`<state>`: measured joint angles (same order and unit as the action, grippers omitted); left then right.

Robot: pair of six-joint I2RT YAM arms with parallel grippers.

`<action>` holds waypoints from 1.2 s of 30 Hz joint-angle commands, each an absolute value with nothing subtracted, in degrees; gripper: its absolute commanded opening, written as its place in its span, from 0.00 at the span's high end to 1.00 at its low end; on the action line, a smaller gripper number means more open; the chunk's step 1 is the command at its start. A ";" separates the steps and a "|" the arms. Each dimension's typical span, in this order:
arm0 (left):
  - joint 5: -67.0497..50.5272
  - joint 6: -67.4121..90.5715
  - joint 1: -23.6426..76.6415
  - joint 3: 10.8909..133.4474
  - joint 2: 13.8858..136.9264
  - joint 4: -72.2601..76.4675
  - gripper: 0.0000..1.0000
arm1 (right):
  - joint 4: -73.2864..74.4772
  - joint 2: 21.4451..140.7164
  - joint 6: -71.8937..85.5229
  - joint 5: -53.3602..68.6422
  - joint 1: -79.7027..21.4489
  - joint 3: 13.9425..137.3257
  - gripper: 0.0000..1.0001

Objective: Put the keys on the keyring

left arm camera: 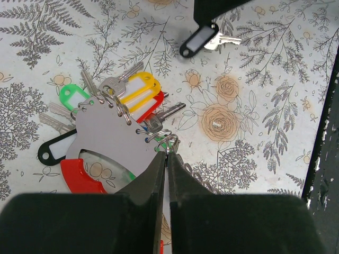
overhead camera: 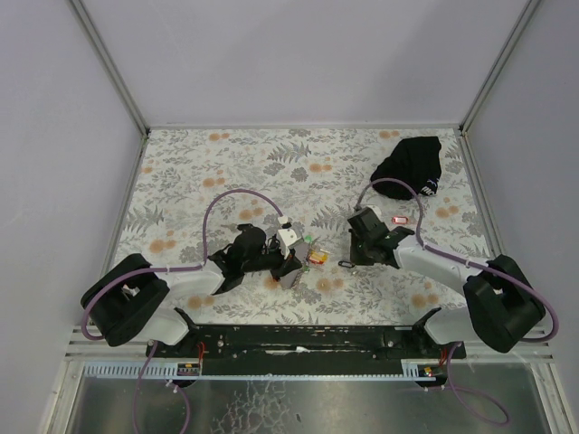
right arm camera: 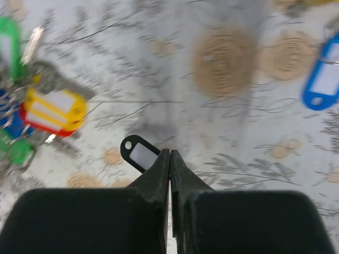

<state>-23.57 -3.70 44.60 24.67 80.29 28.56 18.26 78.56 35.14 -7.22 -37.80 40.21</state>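
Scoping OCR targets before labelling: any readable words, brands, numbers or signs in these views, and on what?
No readable text in any view.
Yellow key tag, green key tag, loose black key tag, blue key tag: white inserts look blank.
Grey keyring strap: no print visible.
Black cloth bundle: small white marks, too small to read.

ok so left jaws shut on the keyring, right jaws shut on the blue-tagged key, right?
No, not blue. The right wrist view shows the right jaws shut on the black-tagged key; the blue tag lies apart, untouched. Left jaws shut on the keyring, as you said.
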 commanded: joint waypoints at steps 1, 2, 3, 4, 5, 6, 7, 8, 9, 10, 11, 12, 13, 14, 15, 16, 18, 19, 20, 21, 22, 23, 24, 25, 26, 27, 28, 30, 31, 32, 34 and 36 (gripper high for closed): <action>-24.15 -3.69 44.91 26.76 79.71 29.37 1.00 | 15.23 76.45 38.19 -10.67 -33.46 36.97 0.92; -24.19 -3.57 44.96 26.81 79.79 29.36 1.00 | 15.12 76.27 37.88 -10.64 -33.22 36.66 0.89; -24.25 -3.60 44.98 26.81 79.83 29.34 1.00 | 15.21 76.11 37.58 -10.49 -33.08 36.54 0.86; -24.37 -3.60 44.98 26.87 79.83 29.28 1.00 | 15.45 75.83 37.28 -10.42 -32.97 36.45 0.82; -24.36 -3.60 44.95 26.90 79.88 29.27 1.00 | 15.80 75.54 36.93 -10.49 -32.88 36.35 0.77; -24.35 -3.54 44.99 26.94 79.89 29.27 1.00 | 16.22 75.06 36.66 -10.54 -32.87 36.24 0.69; -24.38 -3.57 44.92 26.90 79.89 29.22 1.00 | 16.77 74.47 36.51 -10.60 -32.85 36.02 0.63; -24.35 -3.60 44.92 26.85 79.83 29.19 1.00 | 17.25 73.53 36.36 -10.62 -32.79 35.70 0.58; -24.35 -3.60 44.94 26.89 79.85 29.18 1.00 | 17.69 72.58 36.26 -10.51 -32.78 35.38 0.55; -24.37 -3.60 44.98 26.94 79.89 29.18 1.00 | 18.24 71.46 36.14 -10.29 -32.78 35.04 0.52; -24.36 -3.56 44.99 26.92 79.89 29.18 1.00 | 18.77 70.31 36.00 -9.92 -32.78 34.72 0.50; -24.39 -3.57 44.93 26.90 79.87 29.20 1.00 | 19.47 69.32 35.90 -9.50 -32.78 34.36 0.47; -24.42 -3.58 44.96 27.02 79.89 29.18 1.00 | 20.20 68.53 35.77 -8.70 -32.78 34.12 0.45; -24.50 -3.59 44.92 27.01 79.90 29.18 1.00 | 20.94 67.93 35.63 -7.82 -32.78 33.85 0.44; -24.60 -3.60 44.95 27.01 79.93 29.18 1.00 | 21.73 67.56 35.52 -7.00 -32.78 33.59 0.43; -24.54 -3.60 44.92 27.07 80.05 29.22 1.00 | 22.32 67.22 35.51 -6.15 -32.78 33.27 0.41; -24.58 -3.60 44.95 27.15 80.12 29.18 1.00 | 22.71 67.06 35.76 -3.91 -32.78 32.49 0.41; -24.54 -3.60 44.94 27.19 80.19 29.23 1.00 | 22.43 67.10 35.96 -2.58 -32.87 32.07 0.41; -24.53 -3.56 44.96 27.17 80.21 29.14 1.00 | 21.89 67.21 36.15 -1.22 -32.87 31.61 0.41; -24.62 -3.60 44.98 27.22 80.23 29.10 1.00 | 21.24 67.42 36.49 -0.12 -32.87 31.17 0.40; -24.63 -3.58 44.93 27.20 80.20 29.16 1.00 | 20.71 67.56 36.95 0.63 -32.87 30.68 0.40; -24.61 -3.59 44.96 27.17 80.22 29.09 1.00 | 20.14 67.79 37.38 1.36 -32.92 30.04 0.40; -24.62 -3.56 44.95 27.20 80.24 29.12 1.00 | 19.54 67.96 37.88 2.01 -33.06 29.56 0.41; -24.63 -3.60 44.93 27.19 80.22 29.10 1.00 | 18.72 68.14 38.39 2.85 -33.24 29.07 0.41; -24.63 -3.58 44.93 27.18 80.24 29.09 1.00 | 17.83 68.34 38.78 3.55 -33.60 28.58 0.41; -24.61 -3.55 44.90 27.16 80.18 29.09 1.00 | 16.97 68.75 39.21 4.08 -34.07 28.30 0.41; -24.61 -3.60 44.95 27.30 80.19 29.09 1.00 | 15.73 69.26 39.62 4.64 -34.61 28.13 0.41; -24.55 -3.60 44.93 27.17 80.14 29.01 1.00 | 13.91 70.84 40.25 5.00 -35.88 28.15 0.41; -24.53 -3.68 44.94 27.19 80.04 28.99 1.00 | 12.92 71.84 40.39 4.89 -36.52 28.48 0.41; -24.42 -3.69 44.92 27.20 79.98 28.94 1.00 | 11.87 72.77 40.69 4.84 -36.96 28.59 0.41; -24.32 -3.67 44.91 27.06 79.80 28.92 1.00 | 9.28 74.69 41.10 5.13 -37.54 29.33 0.41; -24.28 -3.69 44.96 26.93 79.57 29.00 1.00 | 7.51 76.62 40.73 3.74 -37.94 30.71 0.42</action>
<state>-23.59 -3.70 44.60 25.45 80.29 27.29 10.79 72.07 39.66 3.77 -36.51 29.93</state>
